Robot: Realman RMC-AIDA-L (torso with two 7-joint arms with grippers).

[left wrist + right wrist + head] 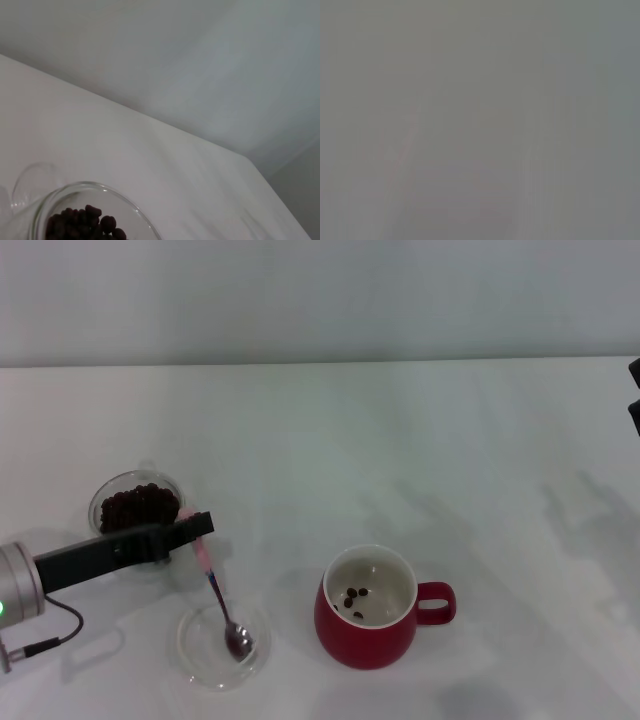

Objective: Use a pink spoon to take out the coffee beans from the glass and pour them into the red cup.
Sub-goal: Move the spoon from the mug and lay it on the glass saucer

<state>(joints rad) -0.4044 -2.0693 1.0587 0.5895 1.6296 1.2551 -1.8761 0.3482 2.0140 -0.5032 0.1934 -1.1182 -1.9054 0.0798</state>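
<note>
We see the left gripper (195,528) clamped on the pink spoon (218,598) at its handle top. The spoon slants down from the grip, its bowl resting in the shallow glass dish (198,652). The glass (108,498) of coffee beans (138,506) sits just behind the gripper. The red cup (372,608), a few beans inside, stands well off to its right. Right gripper: only a dark sliver at the far right edge; we can't tell its state.

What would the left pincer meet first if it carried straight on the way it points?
The left pincer points rightward across the table, already at the pink spoon; beyond it the way looks free, though depth is unclear.
</note>
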